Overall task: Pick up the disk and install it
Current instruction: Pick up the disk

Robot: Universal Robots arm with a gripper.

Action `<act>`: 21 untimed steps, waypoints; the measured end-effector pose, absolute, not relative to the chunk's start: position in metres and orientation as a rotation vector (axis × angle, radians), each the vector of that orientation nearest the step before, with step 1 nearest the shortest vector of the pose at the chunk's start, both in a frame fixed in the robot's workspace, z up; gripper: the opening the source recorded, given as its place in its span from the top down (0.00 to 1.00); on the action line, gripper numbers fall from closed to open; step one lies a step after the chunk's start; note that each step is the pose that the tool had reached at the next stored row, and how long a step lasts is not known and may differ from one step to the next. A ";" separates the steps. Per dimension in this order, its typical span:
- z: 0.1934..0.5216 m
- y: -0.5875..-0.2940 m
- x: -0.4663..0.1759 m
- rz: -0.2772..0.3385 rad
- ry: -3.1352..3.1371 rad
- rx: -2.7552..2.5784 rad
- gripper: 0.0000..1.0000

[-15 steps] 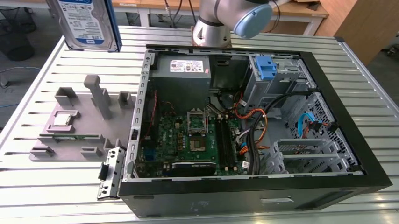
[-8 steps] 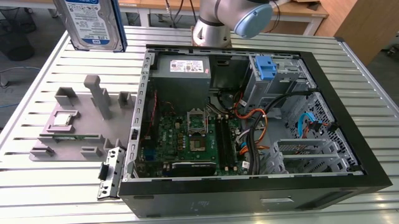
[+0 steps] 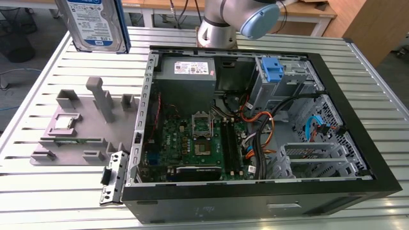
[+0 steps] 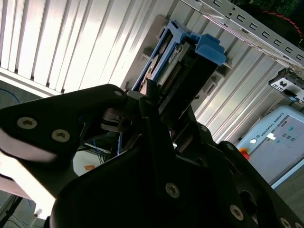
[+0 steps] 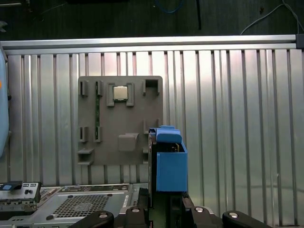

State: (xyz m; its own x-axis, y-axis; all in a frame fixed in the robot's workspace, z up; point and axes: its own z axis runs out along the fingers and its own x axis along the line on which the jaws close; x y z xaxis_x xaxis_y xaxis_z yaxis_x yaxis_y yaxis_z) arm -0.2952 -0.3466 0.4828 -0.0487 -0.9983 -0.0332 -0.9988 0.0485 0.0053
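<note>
The disk [image 3: 96, 24] hangs in the air at the exterior view's upper left, its white-and-blue label facing the camera, with a blue rail along its side. It is well above the slatted table and clear of the grey holder plate [image 3: 83, 129]. In both wrist views my gripper [image 4: 168, 102] [image 5: 166, 209] is shut on the disk [image 4: 185, 61] [image 5: 168, 161], with a black finger on each flat side and the blue rails sticking out past the fingertips. The open computer case [image 3: 255, 203] lies on the table at the exterior view's right.
Inside the case a blue bracket [image 3: 273, 69] sits in the drive cage at the far right, beside the power supply [image 3: 187, 72], with the motherboard [image 3: 198, 143] and loose cables nearby. A small chip [image 5: 119, 92] rests on the holder plate. The arm's base [image 3: 217, 28] stands behind the case.
</note>
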 end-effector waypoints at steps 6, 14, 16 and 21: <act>0.483 -0.347 -0.291 0.042 2.260 -2.153 0.65; 0.483 -0.347 -0.286 0.042 2.260 -2.152 0.65; 0.483 -0.347 -0.284 0.042 2.260 -2.153 0.65; 0.483 -0.347 -0.280 0.042 2.260 -2.152 0.65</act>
State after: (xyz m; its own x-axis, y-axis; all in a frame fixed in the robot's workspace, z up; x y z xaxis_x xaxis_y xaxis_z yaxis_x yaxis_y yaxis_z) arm -0.2801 -0.3466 0.4827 -0.0487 -0.9983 -0.0332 -0.9988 0.0485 0.0052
